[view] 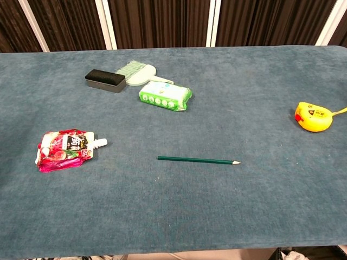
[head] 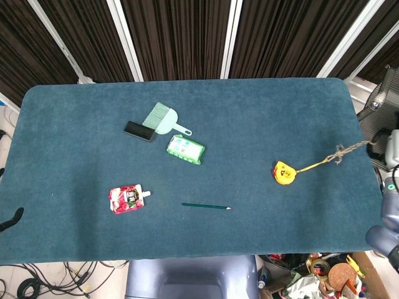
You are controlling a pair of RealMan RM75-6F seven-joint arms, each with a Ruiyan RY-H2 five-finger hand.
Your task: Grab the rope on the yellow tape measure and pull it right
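The yellow tape measure [head: 284, 172] lies on the blue table [head: 249, 112] near its right side; the chest view shows the tape measure [view: 313, 116] at the right edge of the frame. A knotted rope [head: 340, 152] runs taut from it up and to the right, past the table's edge. It ends at my right hand [head: 391, 148], which is half cut off by the frame edge and grips the rope's end. Only a short yellow stub of the line [view: 341, 111] shows in the chest view. Only the head view shows the tip of my left hand, at the left edge.
A mint dustpan brush [head: 161, 118], a black eraser block [head: 139, 131] and a green wipes pack [head: 185, 149] lie at the middle left. A red drink pouch [head: 128, 198] and a green pencil [head: 206, 205] lie nearer the front. A chair [head: 381, 106] stands off the right edge.
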